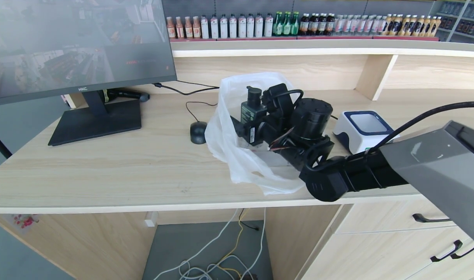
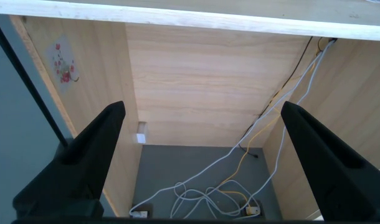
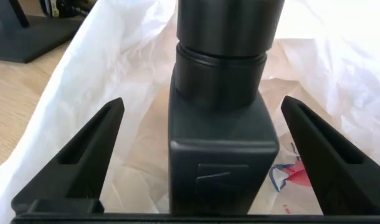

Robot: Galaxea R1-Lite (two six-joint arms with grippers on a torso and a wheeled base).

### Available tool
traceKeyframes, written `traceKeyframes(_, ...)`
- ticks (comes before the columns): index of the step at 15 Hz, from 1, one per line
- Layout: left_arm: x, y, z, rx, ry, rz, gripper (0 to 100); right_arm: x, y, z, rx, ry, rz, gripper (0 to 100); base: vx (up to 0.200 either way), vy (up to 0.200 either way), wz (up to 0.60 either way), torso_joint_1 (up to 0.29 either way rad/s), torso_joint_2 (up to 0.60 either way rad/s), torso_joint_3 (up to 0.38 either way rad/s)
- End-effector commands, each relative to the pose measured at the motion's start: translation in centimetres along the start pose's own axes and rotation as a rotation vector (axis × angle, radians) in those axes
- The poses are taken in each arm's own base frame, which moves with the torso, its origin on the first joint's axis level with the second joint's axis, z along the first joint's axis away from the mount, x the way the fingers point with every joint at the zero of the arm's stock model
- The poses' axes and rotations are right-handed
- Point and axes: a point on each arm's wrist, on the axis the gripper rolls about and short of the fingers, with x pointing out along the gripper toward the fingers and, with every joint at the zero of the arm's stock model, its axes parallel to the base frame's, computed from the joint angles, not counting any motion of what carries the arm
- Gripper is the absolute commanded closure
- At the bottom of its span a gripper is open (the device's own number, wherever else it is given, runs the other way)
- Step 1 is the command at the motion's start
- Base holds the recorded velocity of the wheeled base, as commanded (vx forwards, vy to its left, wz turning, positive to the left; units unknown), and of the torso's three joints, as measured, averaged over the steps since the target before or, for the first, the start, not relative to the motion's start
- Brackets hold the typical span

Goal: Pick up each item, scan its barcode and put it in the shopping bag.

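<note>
Requesting status of the right gripper (image 3: 202, 106). (Operator)

Fingers (image 3: 84, 149) are spread wide on either side of the dark bottle (image 1: 251, 107). On one side a gap shows between finger and bottle; on the other the two are very close. Not clamped. (Inspector)

State the bottle position. (Operator)

Upright, cap upward, inside the open mouth of the white shopping bag (image 1: 229, 155). Its base is hidden behind the gripper. (Inspector)

List items around the bag. (Operator)

A white scanner (image 1: 361, 128) with a dark blue rim is near the bag on the robot's right. A black mouse (image 1: 198, 132) sits just beside it on the left, and a monitor (image 1: 77, 42) stands well beyond the mouse. All rest on the wooden counter (image 1: 105, 167). (Inspector)

State the left gripper (image 2: 202, 109) condition. (Operator)

Fingers apart, holding nothing. It is held at about counter-top height, in front of the counter edge, facing loose cables (image 2: 202, 193) on the floor. (Inspector)
</note>
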Motion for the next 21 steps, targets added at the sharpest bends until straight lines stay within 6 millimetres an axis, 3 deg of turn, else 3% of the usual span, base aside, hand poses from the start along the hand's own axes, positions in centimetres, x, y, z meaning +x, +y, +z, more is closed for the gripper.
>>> traceKeyframes(1,0.0,0.0,0.0,0.000,-0.001,0.001,0,-0.7,-0.3,2.2,0.002,-0.040,-0.006,0,0.000,0.000,0.00,0.000,0.00,0.000)
traceKeyframes(4,0.0,0.0,0.0,0.000,-0.001,0.001,0,-2.5,-0.7,4.2,0.002,-0.052,-0.008,0,0.000,0.000,0.00,0.000,0.00,0.000)
traceKeyframes(6,0.0,0.0,0.0,0.000,-0.001,0.001,0,-5.4,-1.3,6.8,-0.002,-0.111,-0.023,0,0.000,0.000,0.00,0.000,0.00,0.000)
traceKeyframes(8,0.0,0.0,0.0,0.000,-0.001,0.001,0,-8.1,-1.4,7.8,-0.006,-0.144,-0.024,0,0.000,0.000,0.00,0.000,0.00,0.000)
traceKeyframes(11,0.0,0.0,0.0,0.000,-0.001,0.001,0,-12.8,-1.5,7.2,-0.005,-0.162,-0.033,0,0.000,0.000,0.00,0.000,0.00,0.000)
traceKeyframes(14,0.0,0.0,0.0,0.000,-0.001,0.001,0,-15.8,-1.3,5.5,-0.004,-0.243,-0.078,0,0.000,0.000,0.00,0.000,0.00,0.000)
traceKeyframes(16,0.0,0.0,0.0,0.002,-0.001,0.001,0,-17.8,-1.1,4.7,-0.002,-0.181,-0.078,0,0.000,0.000,0.00,0.000,0.00,0.000)
traceKeyframes(21,0.0,0.0,0.0,0.002,-0.001,0.001,0,-19.0,0.1,5.2,0.065,-0.177,-0.097,0,0.000,0.000,0.00,0.000,0.00,0.000)
